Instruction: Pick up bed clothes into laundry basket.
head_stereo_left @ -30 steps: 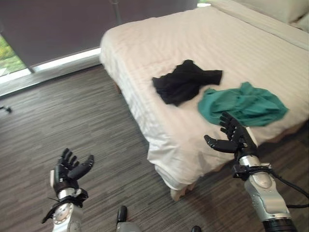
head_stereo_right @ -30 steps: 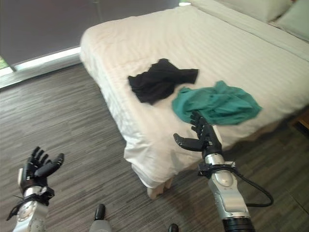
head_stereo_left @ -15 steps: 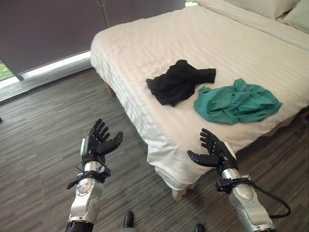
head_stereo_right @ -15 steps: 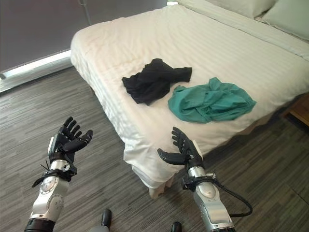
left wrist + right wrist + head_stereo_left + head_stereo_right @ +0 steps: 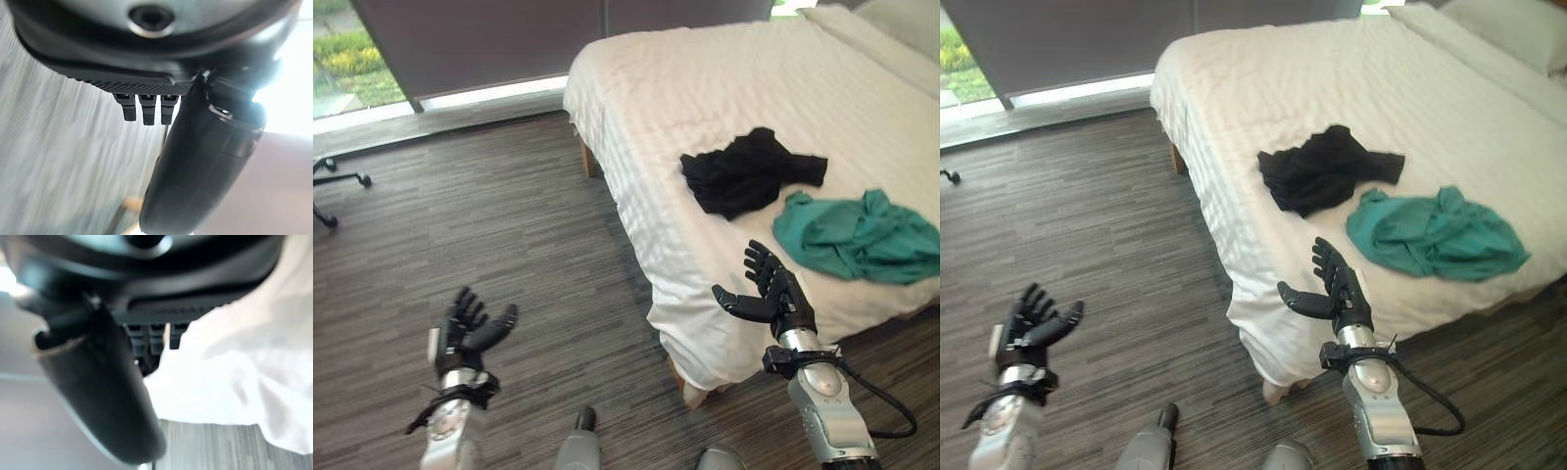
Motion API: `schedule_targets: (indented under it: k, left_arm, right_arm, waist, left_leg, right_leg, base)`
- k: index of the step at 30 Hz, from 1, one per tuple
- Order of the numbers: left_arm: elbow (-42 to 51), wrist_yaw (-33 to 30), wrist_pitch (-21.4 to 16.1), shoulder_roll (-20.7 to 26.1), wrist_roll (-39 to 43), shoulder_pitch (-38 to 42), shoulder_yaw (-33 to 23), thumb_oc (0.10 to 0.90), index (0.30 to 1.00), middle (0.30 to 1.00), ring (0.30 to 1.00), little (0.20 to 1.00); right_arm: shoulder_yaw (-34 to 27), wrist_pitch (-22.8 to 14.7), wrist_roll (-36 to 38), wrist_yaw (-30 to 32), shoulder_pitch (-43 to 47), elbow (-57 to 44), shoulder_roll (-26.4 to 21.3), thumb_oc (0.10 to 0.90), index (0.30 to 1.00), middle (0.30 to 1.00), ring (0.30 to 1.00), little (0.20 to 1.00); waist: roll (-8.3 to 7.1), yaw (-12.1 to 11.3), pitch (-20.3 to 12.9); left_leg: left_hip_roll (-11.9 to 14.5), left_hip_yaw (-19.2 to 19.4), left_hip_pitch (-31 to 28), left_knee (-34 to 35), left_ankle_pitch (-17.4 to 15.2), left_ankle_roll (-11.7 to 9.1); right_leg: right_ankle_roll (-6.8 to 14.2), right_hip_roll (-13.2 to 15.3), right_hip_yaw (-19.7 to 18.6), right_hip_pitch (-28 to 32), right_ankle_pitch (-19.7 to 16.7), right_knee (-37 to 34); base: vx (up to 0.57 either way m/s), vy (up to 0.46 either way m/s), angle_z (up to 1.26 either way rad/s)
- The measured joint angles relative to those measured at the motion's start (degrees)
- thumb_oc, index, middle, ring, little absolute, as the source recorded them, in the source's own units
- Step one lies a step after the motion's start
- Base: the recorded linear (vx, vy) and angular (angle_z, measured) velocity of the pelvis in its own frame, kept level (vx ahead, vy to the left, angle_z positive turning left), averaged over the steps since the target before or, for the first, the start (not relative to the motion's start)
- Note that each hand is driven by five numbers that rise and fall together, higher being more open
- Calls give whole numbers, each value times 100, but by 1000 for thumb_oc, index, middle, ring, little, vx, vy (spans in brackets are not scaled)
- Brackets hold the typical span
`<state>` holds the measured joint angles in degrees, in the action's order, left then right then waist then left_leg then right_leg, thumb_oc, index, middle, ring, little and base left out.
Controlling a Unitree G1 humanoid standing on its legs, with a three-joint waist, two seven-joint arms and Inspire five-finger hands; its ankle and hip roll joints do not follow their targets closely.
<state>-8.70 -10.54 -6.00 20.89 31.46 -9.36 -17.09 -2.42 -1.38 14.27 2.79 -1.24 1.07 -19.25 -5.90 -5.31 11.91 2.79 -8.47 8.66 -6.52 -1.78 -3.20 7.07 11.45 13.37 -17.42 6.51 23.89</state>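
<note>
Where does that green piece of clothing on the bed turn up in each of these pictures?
Left eye view: the green garment lies at the right edge, on the bed.
Right eye view: it lies right of centre.
Left wrist view: I cannot find it.
Right wrist view: I cannot find it.
Shared landmark: the black garment, just beside it toward the window, in both eye views.

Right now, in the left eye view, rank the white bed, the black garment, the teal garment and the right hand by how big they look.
1. White striped bed.
2. Teal crumpled garment and black crumpled garment: too alike to rank, and the teal one is cut by the view's edge.
3. Dark right hand, smallest, though nearest the camera.
</note>
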Motion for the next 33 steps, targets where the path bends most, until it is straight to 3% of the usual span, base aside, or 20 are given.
schedule_targets:
  k: [1,2,3,4,7,8,9,10,11,13,15,17,19,20,21,22,24,27,31,33]
  left_arm:
    - [25,-37,-13,-41,-1,55,36,800,900,900,900,900]
    - [45,-50,-20,-188,-4,-71,24,800,900,900,900,900]
    - [33,-92,-11,-267,-3,-171,-34,800,900,900,900,900]
    - [-31,-110,3,-221,-1,4,-160,800,900,900,900,900]
    - [56,-143,-15,-111,22,331,-217,800,900,900,900,900]
    - [103,-138,-46,43,21,337,-225,800,900,900,900,900]
    - [83,-125,-73,142,58,359,-194,800,900,900,900,900]
    - [66,-34,-101,261,104,502,-210,800,900,900,900,900]
    - [16,-12,-154,307,185,618,-196,800,900,900,900,900]
    - [65,-4,-156,293,271,672,-62,800,900,900,900,900]
    - [68,111,-154,311,288,737,49,800,900,900,900,900]
    - [71,159,-153,313,382,710,100,800,900,900,900,900]
    - [86,180,-155,329,452,587,135,800,900,900,900,900]
    - [87,237,-154,351,450,479,142,800,900,900,900,900]
    - [68,271,-150,407,445,397,114,800,900,900,900,900]
    - [67,288,-143,458,443,382,121,800,900,900,900,900]
    - [73,496,-130,541,445,453,125,800,900,900,900,900]
    - [94,689,-123,717,454,587,224,800,900,900,900,900]
    - [97,926,-113,803,570,887,745,800,900,900,900,900]
    - [77,1038,-89,766,760,957,1236,800,900,900,900,900]
  right_arm:
    - [-260,-73,-30,10,68,39,-71,800,900,900,900,900]
    - [-315,-36,-47,102,160,50,-192,800,900,900,900,900]
    - [-310,-30,-47,144,229,-44,-363,800,900,900,900,900]
    - [-252,-22,-46,222,292,-29,-386,800,900,900,900,900]
    - [-232,6,-45,251,435,-11,-580,800,900,900,900,900]
    - [-193,1,-45,255,617,22,-575,800,900,900,900,900]
    - [-148,-15,-43,260,730,90,-593,800,900,900,900,900]
    - [-129,1,-43,259,818,153,-682,800,900,900,900,900]
    - [-109,-33,-41,270,943,181,-863,800,900,900,900,900]
    - [32,-21,-40,310,1486,321,-1456,800,900,900,900,900]
    - [345,21,-62,378,2101,641,-2374,800,900,900,900,900]
    - [417,187,-180,380,2635,1015,-2924,800,900,900,900,900]
    - [493,198,-241,362,2963,1207,-3310,800,900,900,900,900]
    - [601,194,-286,337,3281,1459,-3438,800,900,900,900,900]
    - [775,214,-325,281,3611,1789,-3461,800,900,900,900,900]
    - [837,257,-354,240,3680,1846,-3498,800,900,900,900,900]
    - [840,435,-538,-9,3673,1832,-3597,800,900,900,900,900]
    - [1004,549,-973,-395,3682,1850,-3777,800,900,900,900,900]
    - [1744,659,-1372,-788,3781,2191,-4364,800,900,900,900,900]
    - [2760,671,-1448,-947,4618,2908,-4494,800,900,900,900,900]
  waist:
    - [-5,84,52]
    - [173,-25,24]
    - [549,-16,-116]
    - [427,-33,-81]
    - [454,34,-79]
    - [465,58,-71]
    - [371,53,-89]
    - [183,111,-146]
    - [-9,53,-241]
    - [-54,-273,-183]
    - [-92,-332,-37]
    - [-157,-357,6]
    - [-153,-435,31]
    - [-73,-530,38]
    - [-111,-578,41]
    - [-135,-575,45]
    - [-184,-321,59]
    - [-185,-287,73]
    - [-194,-137,73]
    - [-207,-7,68]
  left_leg:
    - [-347,-72,408,-1450,-398,29]
    - [-321,57,494,-2444,-989,62]
    - [-160,67,229,-2335,-1662,106]
    - [-213,135,129,-2089,-1713,114]
    - [16,-90,-256,-1310,-1339,170]
    - [269,-7,-596,-893,-1137,18]
    - [303,38,-735,-1009,-1012,-248]
    - [310,203,-392,-1804,-1083,-362]
    - [231,91,-192,-2428,-1087,-463]
    - [263,58,377,-3623,-762,-98]
    - [183,33,447,-2933,-853,-194]
    - [67,36,432,-1790,-792,-252]
    - [-146,-208,154,-477,-395,-287]
    - [-278,-718,-74,135,24,-276]
    - [-413,-980,-350,325,480,-231]
    - [-404,-894,-404,378,542,-190]
    - [-510,-649,-515,382,518,-85]
    - [-535,-323,-686,477,437,55]
    - [-570,-96,-964,668,402,192]
    - [-573,104,-1093,854,424,238]
  right_leg:
    - [-336,149,97,67,-113,-216]
    - [-275,104,114,62,-115,-228]
    - [-84,-36,124,21,-199,-175]
    - [40,88,58,-146,-203,37]
    - [97,-61,368,-63,-238,-383]
    - [-4,-241,505,205,-336,-736]
    - [-16,-369,599,536,-473,-1020]
    - [-144,-466,639,819,-608,-1344]
    - [-684,-587,609,1059,-712,-1592]
    - [-839,-770,320,1191,-784,-1791]
    - [-942,-817,103,1466,-778,-2167]
    - [-833,-838,-49,1795,-856,-2552]
    - [-704,-828,-346,1968,-927,-2763]
    - [-607,-853,-586,2061,-976,-2898]
    - [-514,-810,-983,2067,-1015,-2904]
    - [-428,-799,-975,2090,-1007,-2905]
    - [-217,-666,-951,2103,-1180,-2906]
    - [-110,-603,-1106,2066,-1309,-2906]
    - [-37,-551,-1228,2136,-1356,-2905]
    - [-7,-540,-1395,2091,-1371,-2904]
  base:
    - [285,-113,42]
    - [438,-189,-4]
    - [612,-278,-56]
    - [593,-282,-32]
    - [379,-194,1]
    - [375,-224,-4]
    - [308,-302,6]
    - [122,-261,26]
    - [228,-338,-13]
    - [360,-160,-61]
    - [352,68,-38]
    - [399,141,-36]
    - [267,125,-68]
    - [169,99,-138]
    - [179,164,-123]
    - [100,107,-87]
    - [105,232,-41]
    - [47,189,-54]
    - [0,144,-40]
    - [-7,147,-46]
